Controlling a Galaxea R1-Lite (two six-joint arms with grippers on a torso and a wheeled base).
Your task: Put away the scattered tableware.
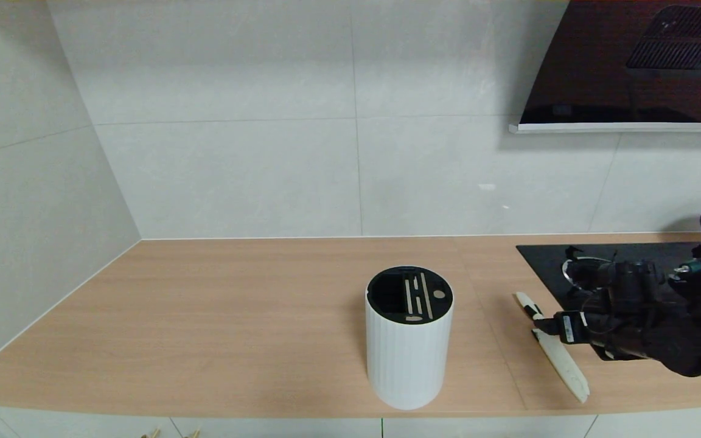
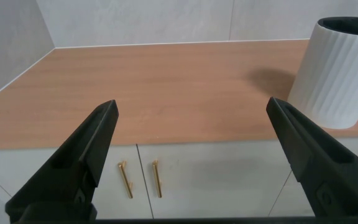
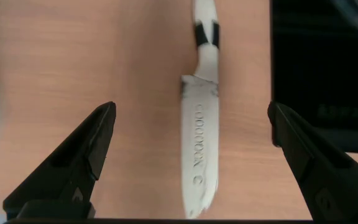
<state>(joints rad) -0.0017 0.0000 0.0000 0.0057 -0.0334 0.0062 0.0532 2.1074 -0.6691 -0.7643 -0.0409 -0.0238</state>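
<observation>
Nearest you, your left gripper (image 2: 191,106) hangs with jaws apart before the cabinet handles (image 2: 156,179). On the counter (image 1: 235,316), your right gripper (image 3: 191,112) is spread astride the flat white knife (image 1: 563,367). The ribbed holder (image 1: 409,347) stands to its left, and the cooktop (image 1: 551,261) lies just beyond.

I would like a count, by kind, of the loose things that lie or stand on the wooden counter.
White knife: 1
White ribbed holder: 1
Total: 2
</observation>
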